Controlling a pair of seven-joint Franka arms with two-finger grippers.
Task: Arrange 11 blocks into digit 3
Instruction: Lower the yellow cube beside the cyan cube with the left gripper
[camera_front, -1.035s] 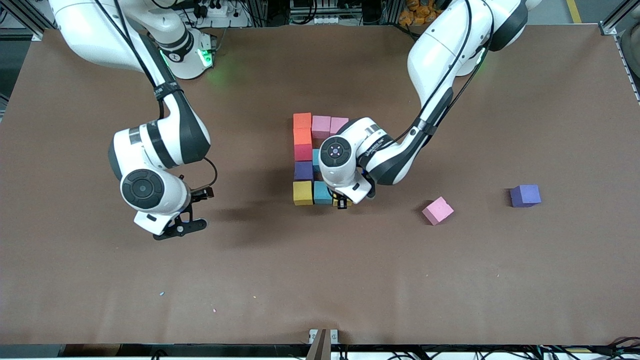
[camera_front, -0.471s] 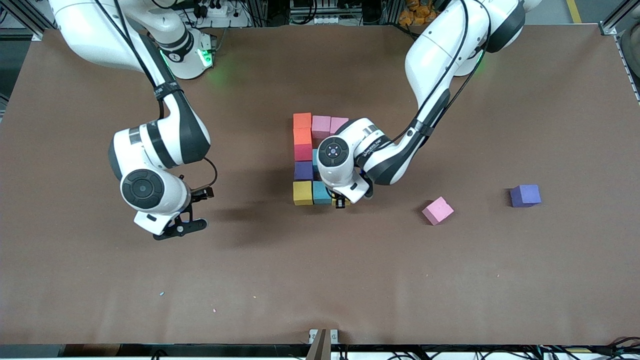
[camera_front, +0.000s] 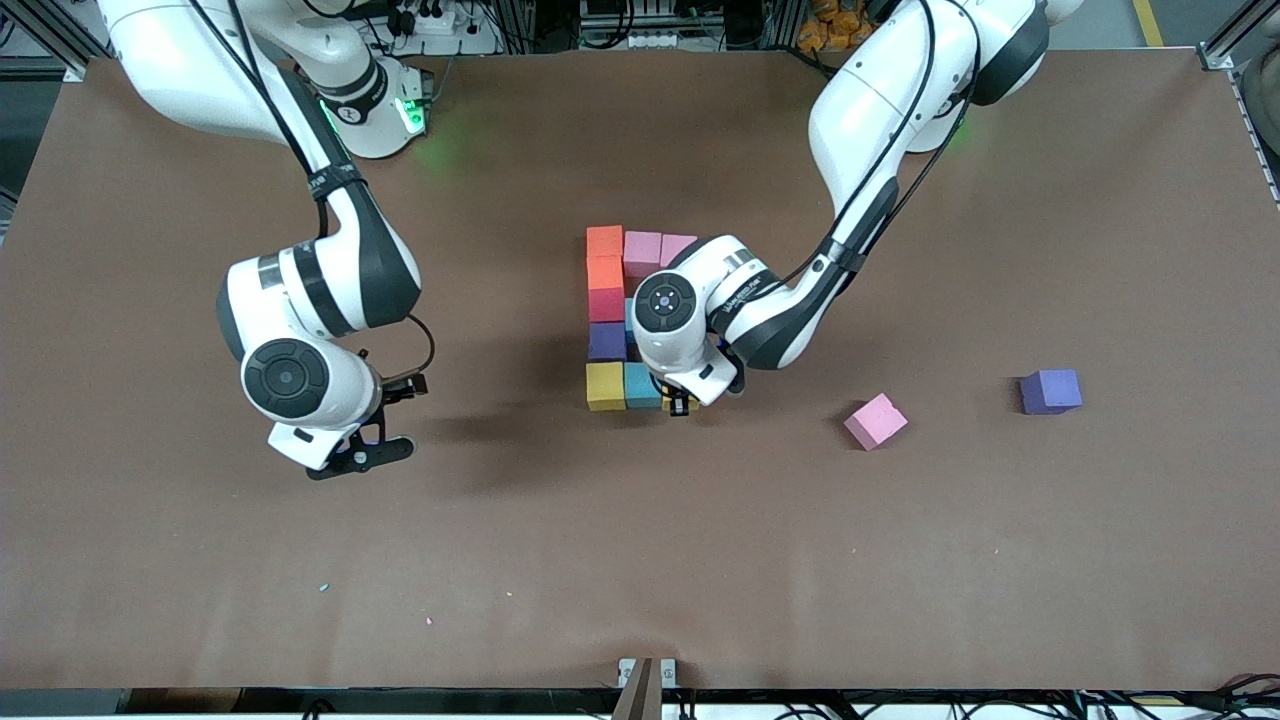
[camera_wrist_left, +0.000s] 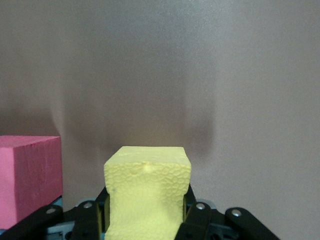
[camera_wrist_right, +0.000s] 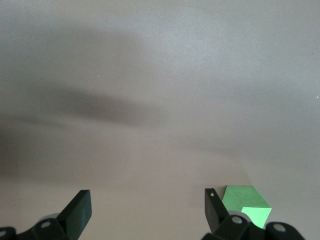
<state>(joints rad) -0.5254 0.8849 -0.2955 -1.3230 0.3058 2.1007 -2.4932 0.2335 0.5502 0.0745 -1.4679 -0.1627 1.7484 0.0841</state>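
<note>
Gripping a yellow block (camera_wrist_left: 147, 192) beside the teal block (camera_front: 642, 385), left tool (camera_wrist_left: 145, 220) clamped.

In the front view the left arm's wrist covers part of the digit 3 (camera_front: 620, 310), so its middle bar and the end of its nearest bar cannot be made out, and the left claw (camera_front: 681, 404) shows only as a dark tip with a sliver of the yellow block (camera_front: 669, 403) it clamps. In the left wrist view that yellow block (camera_wrist_left: 148, 192) runs off the picture's edge, as does a pink block (camera_wrist_left: 29, 177) beside it. The green cube (camera_wrist_right: 248, 204) appears only in the right wrist view, partly masked by one finger (camera_wrist_right: 214, 210) of the wide-spread right claw (camera_wrist_right: 145, 212), and in the front view the right arm's wrist hides it entirely.
</note>
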